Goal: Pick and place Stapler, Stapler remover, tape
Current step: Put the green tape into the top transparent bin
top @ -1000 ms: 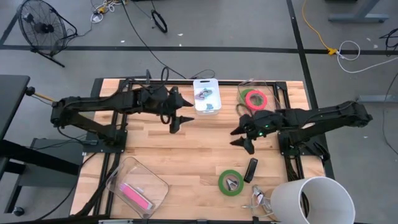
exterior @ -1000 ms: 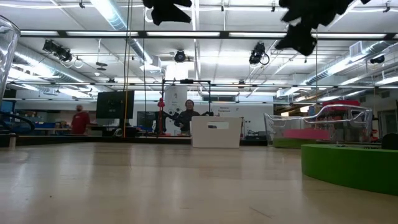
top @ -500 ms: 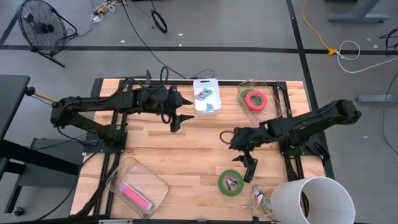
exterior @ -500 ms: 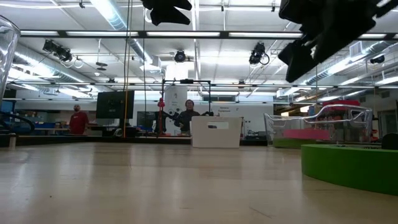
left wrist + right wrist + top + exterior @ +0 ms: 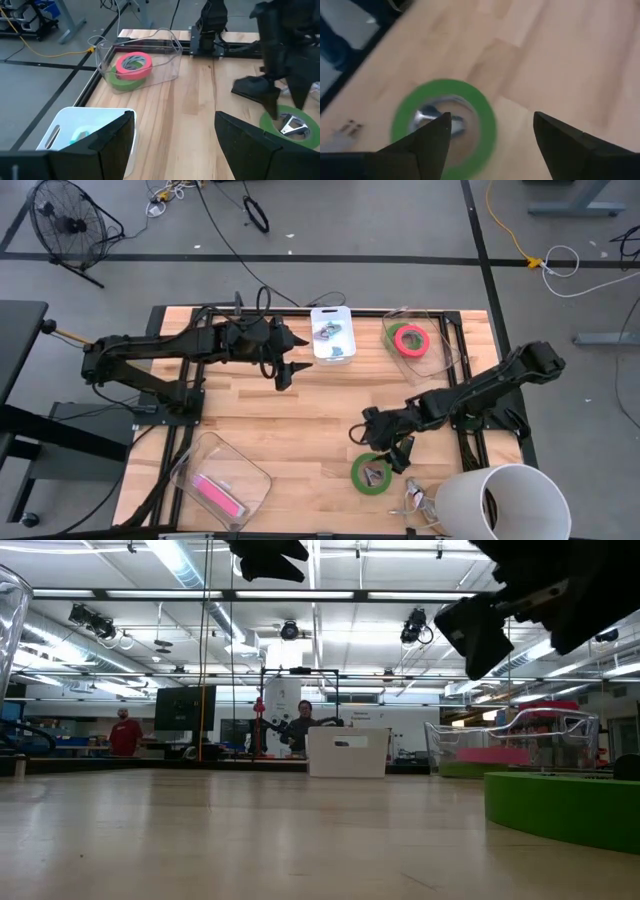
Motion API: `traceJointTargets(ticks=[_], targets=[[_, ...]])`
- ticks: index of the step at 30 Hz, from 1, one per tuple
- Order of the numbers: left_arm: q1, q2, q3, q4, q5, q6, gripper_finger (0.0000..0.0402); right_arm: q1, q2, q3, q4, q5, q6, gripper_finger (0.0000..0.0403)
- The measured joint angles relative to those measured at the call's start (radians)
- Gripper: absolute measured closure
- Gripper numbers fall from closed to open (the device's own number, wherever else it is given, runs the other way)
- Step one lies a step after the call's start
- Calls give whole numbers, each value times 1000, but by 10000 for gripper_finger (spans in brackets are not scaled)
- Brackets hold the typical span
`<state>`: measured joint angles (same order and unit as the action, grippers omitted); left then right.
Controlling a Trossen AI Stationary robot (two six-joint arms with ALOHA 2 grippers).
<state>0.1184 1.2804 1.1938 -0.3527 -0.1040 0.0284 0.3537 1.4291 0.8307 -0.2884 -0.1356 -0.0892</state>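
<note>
From above, a red and a green tape roll (image 5: 410,339) already sit stacked in the clear bin (image 5: 446,345); the flat green tape ring (image 5: 371,473) remains on the wooden desk (image 5: 300,410), lying flat, hole upward. My right fingers (image 5: 377,442) hover just beside it. At my wrist they stand apart, nothing between them, above the ring.

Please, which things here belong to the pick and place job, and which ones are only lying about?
Job: loose green tape roll, below the open right gripper; black stapler beside it; red tape roll in the clear bin.
Lying about: white bucket; floor fan; pink item in the other clear box.
</note>
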Motion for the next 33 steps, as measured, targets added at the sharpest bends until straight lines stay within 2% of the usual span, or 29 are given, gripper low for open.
traceJointTargets(ticks=[4,20,33], targets=[[0,0,0,1,0,0,126,27,36,0,43,-30,-1,124],[0,0,0,4,0,1,126,34,199,0,97,-30,-17,124],[0,0,0,10,0,1,126,27,251,-1,105,53,-24,124]])
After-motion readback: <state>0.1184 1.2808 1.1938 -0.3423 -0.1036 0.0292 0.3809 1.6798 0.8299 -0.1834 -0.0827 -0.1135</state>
